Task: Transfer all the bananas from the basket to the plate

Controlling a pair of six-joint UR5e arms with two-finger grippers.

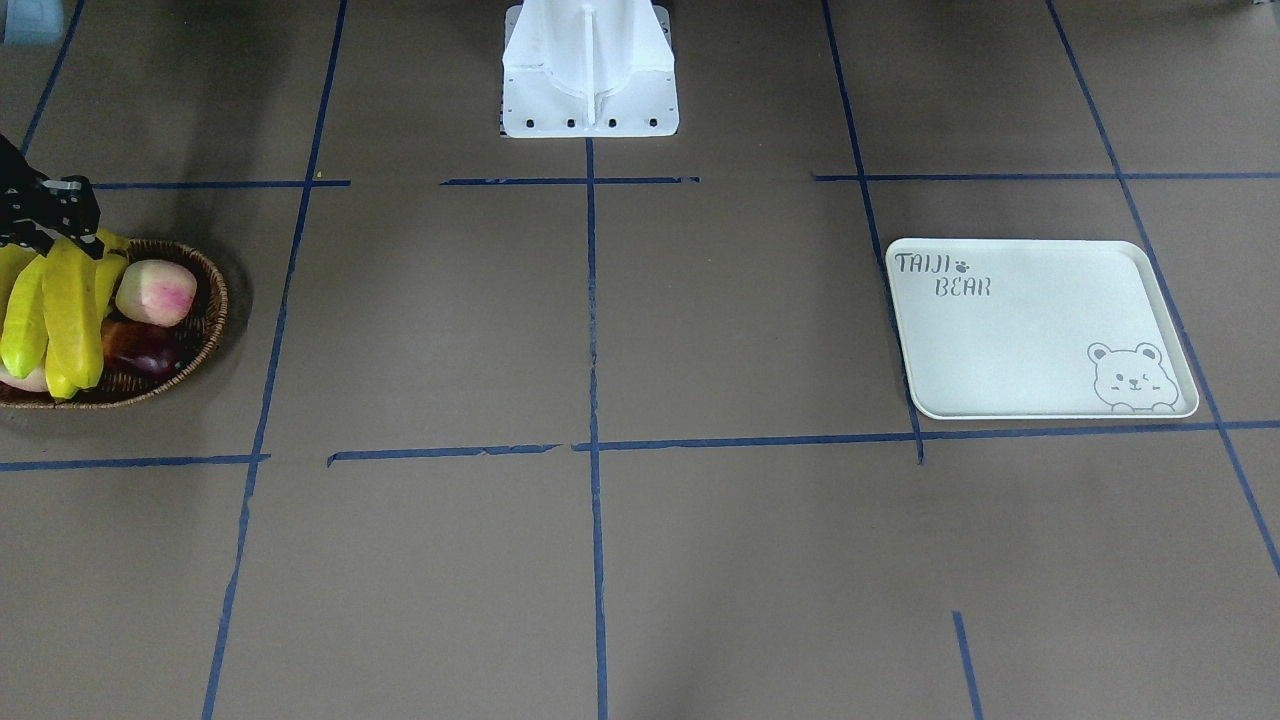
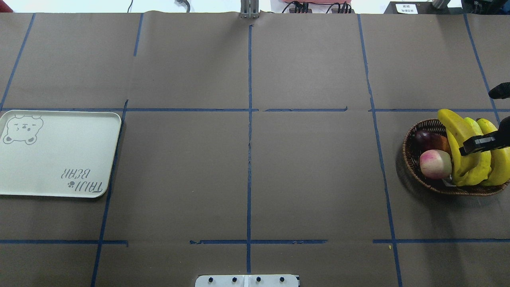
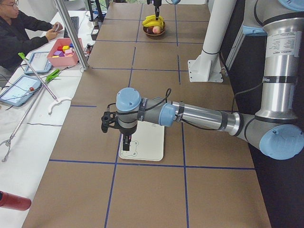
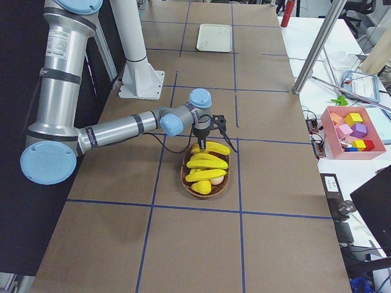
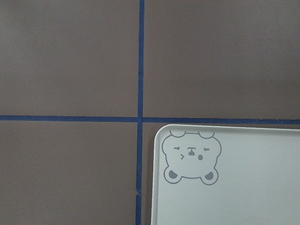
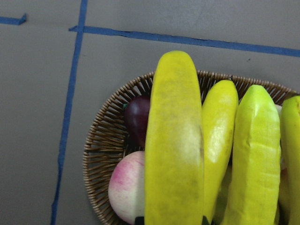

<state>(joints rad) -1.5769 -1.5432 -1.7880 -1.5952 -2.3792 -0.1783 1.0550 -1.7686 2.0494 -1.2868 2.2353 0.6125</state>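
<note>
Several yellow bananas lie in the dark wicker basket at the table's right end. My right gripper is over the basket, and its jaws are shut on the sides of the golden banana, which fills the right wrist view. The pale plate with the bear drawing lies bare at the left end. My left gripper hangs over the plate. It shows only in the exterior left view, so I cannot tell whether it is open or shut.
A pink-white peach and a dark purple fruit also lie in the basket. The white robot base stands at the table's near-robot edge. A pink box of blocks and a seated person are beyond the far edge.
</note>
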